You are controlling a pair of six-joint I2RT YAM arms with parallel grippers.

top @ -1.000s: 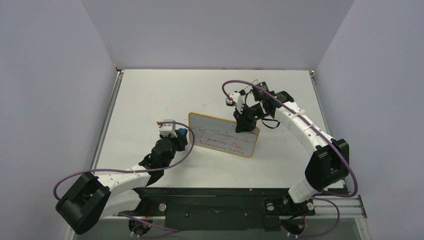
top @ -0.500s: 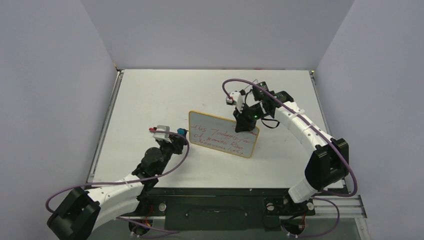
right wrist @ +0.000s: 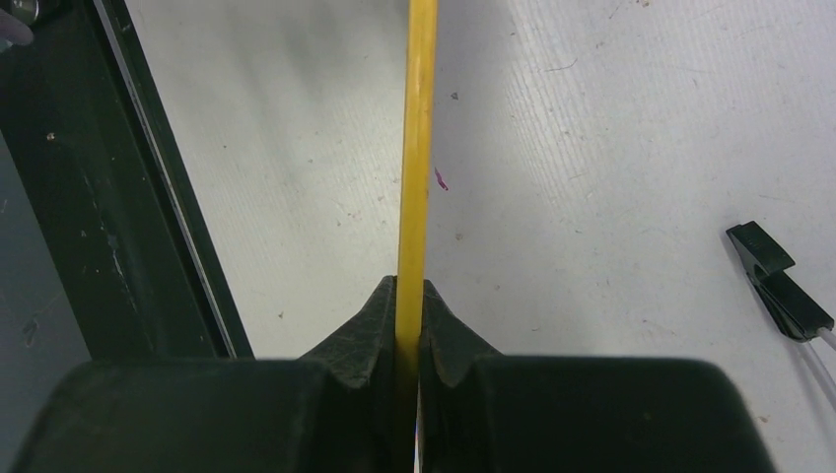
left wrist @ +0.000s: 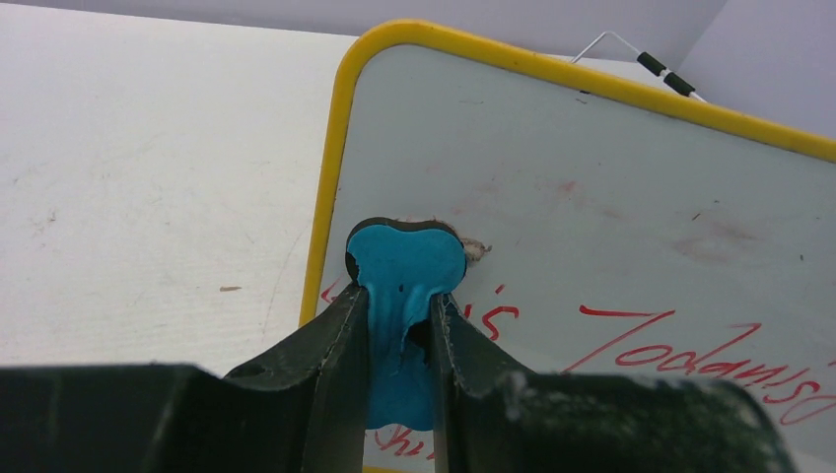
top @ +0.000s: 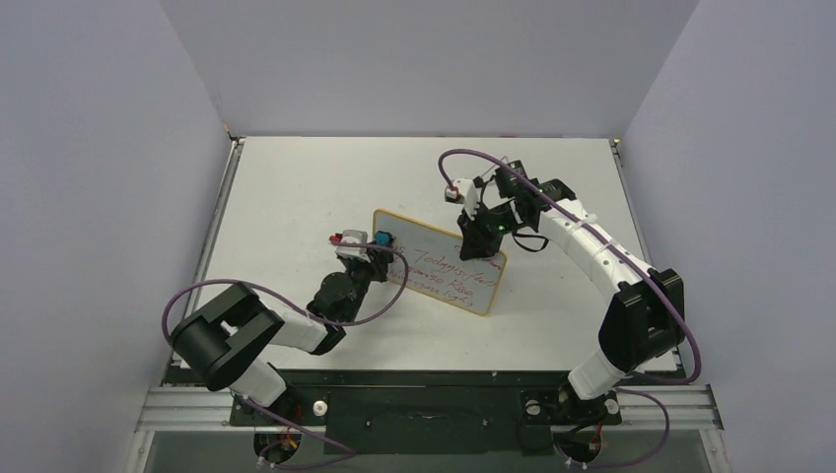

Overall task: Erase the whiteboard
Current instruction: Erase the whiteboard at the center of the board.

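The left gripper (left wrist: 399, 313) has its two dark jaws closed to a narrow gap on a small blue eraser (left wrist: 404, 261). The eraser's rounded head, dark-edged behind, pokes out past the fingertips. That head is pressed against the whiteboard (left wrist: 611, 187), close to the yellow frame at about 10 o'clock on the board's face. The surface just around the eraser looks faintly smeared with pink. Red handwriting (left wrist: 690, 345) runs from below the eraser at 6 o'clock out toward 4 o'clock.

The right gripper (right wrist: 406, 305) is pinched on the board's thin yellow edge, which runs straight up from between the jaws toward 12 o'clock in that wrist view. A black stand foot (right wrist: 779, 281) shows over the table at 3 o'clock from the grip, well apart from it.

From above, the whiteboard stands leaning near the middle of the white table (top: 296, 187), its written face toward the arm bases. The left gripper meets it at the 10 o'clock corner and the right gripper holds the top edge near 1 o'clock. A purple cable (top: 187, 296) loops along each arm.
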